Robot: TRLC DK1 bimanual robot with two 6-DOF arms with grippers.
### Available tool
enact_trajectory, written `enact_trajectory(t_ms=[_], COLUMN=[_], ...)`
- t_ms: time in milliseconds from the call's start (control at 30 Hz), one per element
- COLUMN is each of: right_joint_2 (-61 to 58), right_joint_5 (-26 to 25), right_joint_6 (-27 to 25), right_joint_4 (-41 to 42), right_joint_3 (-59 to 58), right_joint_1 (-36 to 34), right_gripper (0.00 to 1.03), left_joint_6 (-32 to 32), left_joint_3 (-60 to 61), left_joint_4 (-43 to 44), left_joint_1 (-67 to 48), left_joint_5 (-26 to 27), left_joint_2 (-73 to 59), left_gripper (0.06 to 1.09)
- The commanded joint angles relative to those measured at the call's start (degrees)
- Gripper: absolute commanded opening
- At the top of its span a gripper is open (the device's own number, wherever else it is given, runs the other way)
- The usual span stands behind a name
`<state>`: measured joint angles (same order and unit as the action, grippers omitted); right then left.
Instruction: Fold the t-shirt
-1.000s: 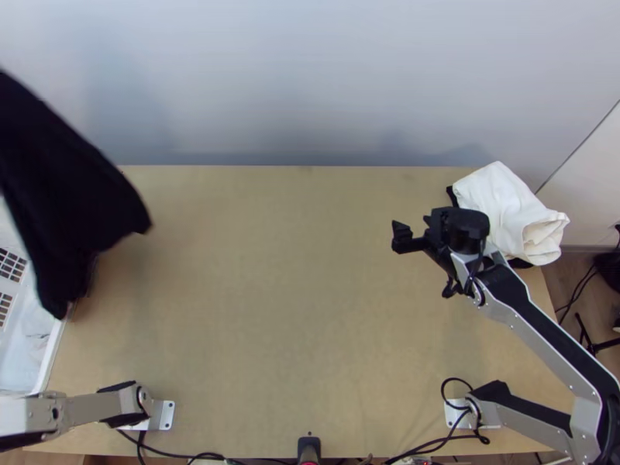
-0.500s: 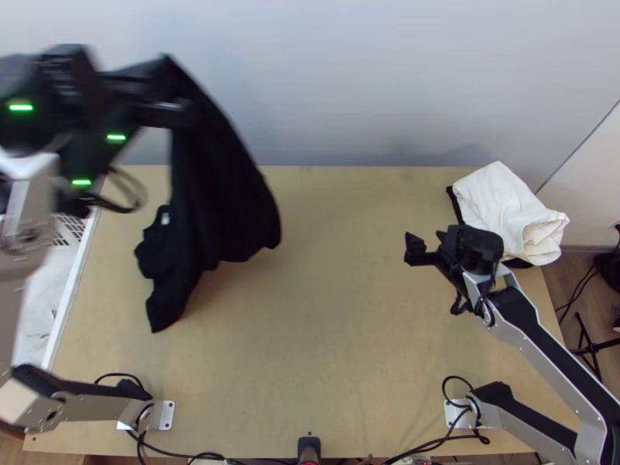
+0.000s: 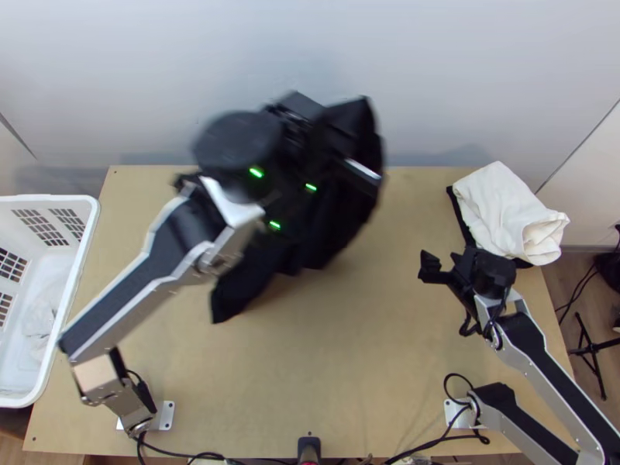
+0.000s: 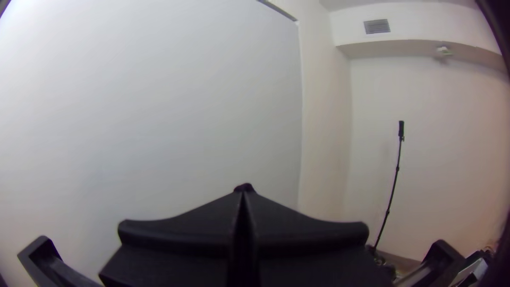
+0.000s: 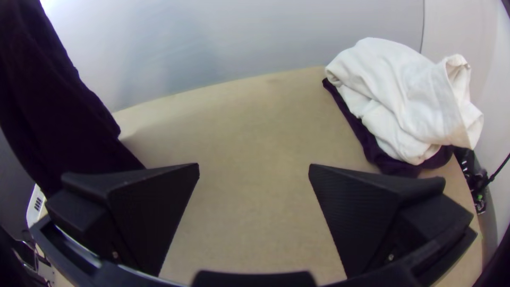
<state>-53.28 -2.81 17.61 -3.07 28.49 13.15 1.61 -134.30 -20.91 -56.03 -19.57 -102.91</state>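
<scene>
The black cloth t-shirt point(image 3: 248, 283) hangs from the left gripper point(image 3: 341, 128) over the far part of the light wooden table point(image 3: 356, 349), left of its middle. It falls in loose, uneven folds, with one part drooping toward the near side; whether that part touches the wood, I cannot tell. In the left wrist view, the gripper's two wide black fingers are together, with a small bit of dark cloth pinched at their tips. Which part of the garment that is, I cannot tell. Small green lights point(image 3: 256, 172) glow on the left arm's wrist.

The right gripper point(image 3: 448, 262) is above the right side of the table, well apart from the t-shirt. Its flat black fingers point(image 5: 366, 218) stand wide apart with nothing between them.

At the table's far right corner lies a bunched white cloth point(image 3: 508, 209) on top of a dark folded cloth point(image 5: 390, 165), whose edge sticks out beneath it. At the left side stands a white plastic basket point(image 3: 77, 263) with slotted walls, its rim overlapping the table's left edge in the top view
</scene>
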Motion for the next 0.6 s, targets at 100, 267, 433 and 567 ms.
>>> enact_trajectory(t_ms=[100, 267, 433, 567], right_joint_2=[4.7, 4.8, 4.9, 5.4], right_joint_5=[0.0, 0.0, 0.0, 0.0], right_joint_6=[0.8, 0.8, 0.8, 0.8], right_joint_4=[0.1, 0.1, 0.1, 0.1], right_joint_3=[-5.5, -5.5, -5.5, -5.5], right_joint_1=[-1.6, -1.8, -1.8, -1.6], right_gripper=[0.96, 0.96, 0.96, 0.96], left_joint_6=[2.1, 5.0, 5.1, 5.2], left_joint_3=[-1.6, 0.0, 7.6, 16.6], left_joint_4=[15.9, 21.4, 22.4, 24.2], left_joint_1=[-5.5, -1.6, 9.4, 19.9], left_joint_5=[-0.7, -3.6, -8.7, -9.3], left_joint_2=[-8.2, -11.8, -13.1, -11.1], left_gripper=[0.1, 0.1, 0.1, 0.1])
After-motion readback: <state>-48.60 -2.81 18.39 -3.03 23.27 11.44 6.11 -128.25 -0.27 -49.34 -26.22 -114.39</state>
